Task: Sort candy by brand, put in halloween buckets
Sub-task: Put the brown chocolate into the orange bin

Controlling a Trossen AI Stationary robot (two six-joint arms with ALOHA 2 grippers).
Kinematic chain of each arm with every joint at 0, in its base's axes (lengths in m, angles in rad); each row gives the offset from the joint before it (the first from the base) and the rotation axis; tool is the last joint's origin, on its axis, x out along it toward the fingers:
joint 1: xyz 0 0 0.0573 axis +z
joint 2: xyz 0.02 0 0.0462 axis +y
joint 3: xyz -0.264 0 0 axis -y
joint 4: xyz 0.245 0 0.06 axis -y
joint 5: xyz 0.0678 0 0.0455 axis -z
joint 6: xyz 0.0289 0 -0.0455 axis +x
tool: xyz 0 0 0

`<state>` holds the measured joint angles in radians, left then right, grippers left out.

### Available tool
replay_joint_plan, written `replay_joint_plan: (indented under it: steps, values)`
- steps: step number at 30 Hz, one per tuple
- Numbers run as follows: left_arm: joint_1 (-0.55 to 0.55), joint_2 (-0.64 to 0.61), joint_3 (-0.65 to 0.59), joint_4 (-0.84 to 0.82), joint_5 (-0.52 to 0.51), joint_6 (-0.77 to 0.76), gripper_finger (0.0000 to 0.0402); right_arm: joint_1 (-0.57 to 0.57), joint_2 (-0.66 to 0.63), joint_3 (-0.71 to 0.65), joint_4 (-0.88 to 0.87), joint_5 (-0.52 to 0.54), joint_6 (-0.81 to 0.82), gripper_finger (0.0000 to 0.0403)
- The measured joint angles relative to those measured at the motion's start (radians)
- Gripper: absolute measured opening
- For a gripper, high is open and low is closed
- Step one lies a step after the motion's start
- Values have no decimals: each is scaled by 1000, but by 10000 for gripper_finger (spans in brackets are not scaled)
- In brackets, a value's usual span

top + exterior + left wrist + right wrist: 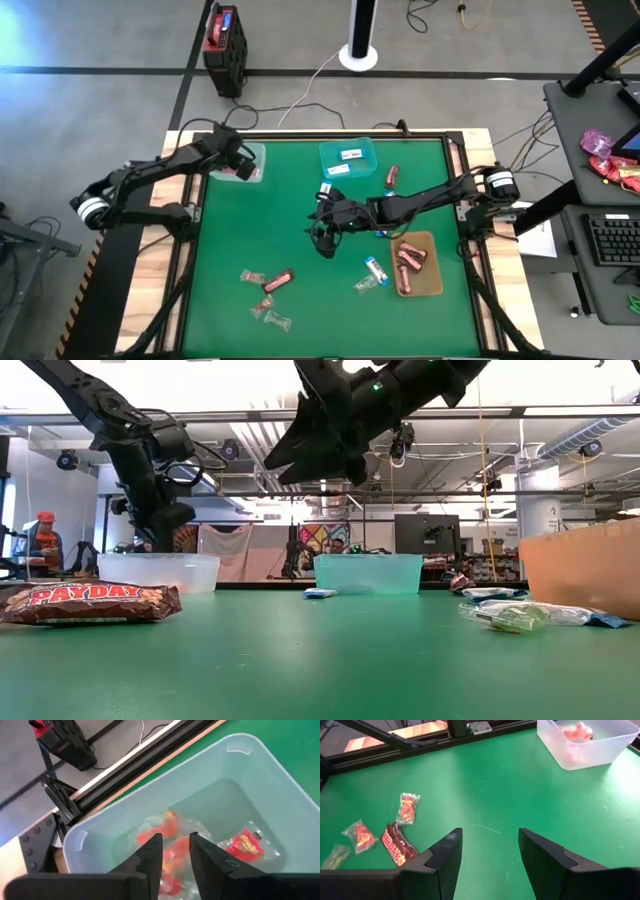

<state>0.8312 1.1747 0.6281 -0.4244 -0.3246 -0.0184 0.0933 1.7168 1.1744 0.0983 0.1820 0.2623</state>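
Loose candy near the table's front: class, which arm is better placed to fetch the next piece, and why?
Right, probably. The right gripper hangs open over mid-table, nearer the loose candy; the left gripper is over the bucket of red candy at the far corner.

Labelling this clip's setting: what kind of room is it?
Probably a robotics lab or workshop: an exposed-duct ceiling, a desk with a keyboard beside the green table, and cables across the floor.
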Motion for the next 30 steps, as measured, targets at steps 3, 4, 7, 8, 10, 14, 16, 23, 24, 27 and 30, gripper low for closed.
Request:
replay_joint_plan:
  steps: [3, 4, 7, 8, 10, 14, 16, 23, 24, 27, 30]
  values:
    - [-12, -29, 0, -33, 10, -23, 95, 0, 0, 0, -26, -9, 14, 187]
    - [-18, -40, 0, -43, 11, -30, 98, 0, -1, 0, -36, -15, 20, 187]
    - [-45, -85, 0, -78, 26, -66, 104, 0, -2, -1, -48, -35, 27, 187]
    - [-62, -104, 0, -92, 53, -86, 104, 0, -2, -1, -48, -43, 26, 187]
    - [-112, -142, -5, -95, 149, -135, 105, 0, -2, -1, -53, -83, 26, 187]
    - [-316, -216, -35, -59, 303, -226, 105, 0, -2, -1, -115, -135, 27, 187]
    - [-463, -245, -50, -58, 316, -266, 105, 2, -2, -1, -150, -138, 34, 187]
    - [-1074, -259, -81, -8, 246, -462, 105, 24, -2, -1, -224, -138, 40, 187]
    - [-1157, -251, -81, 4, 201, -502, 105, 29, -2, -1, -225, -138, 39, 187]
    - [-1378, -214, -81, 55, 19, -600, 105, 42, -2, -1, -226, -138, 39, 187]
    - [-1539, -153, -81, 94, -184, -678, 105, 49, -2, -1, -226, -138, 41, 187]
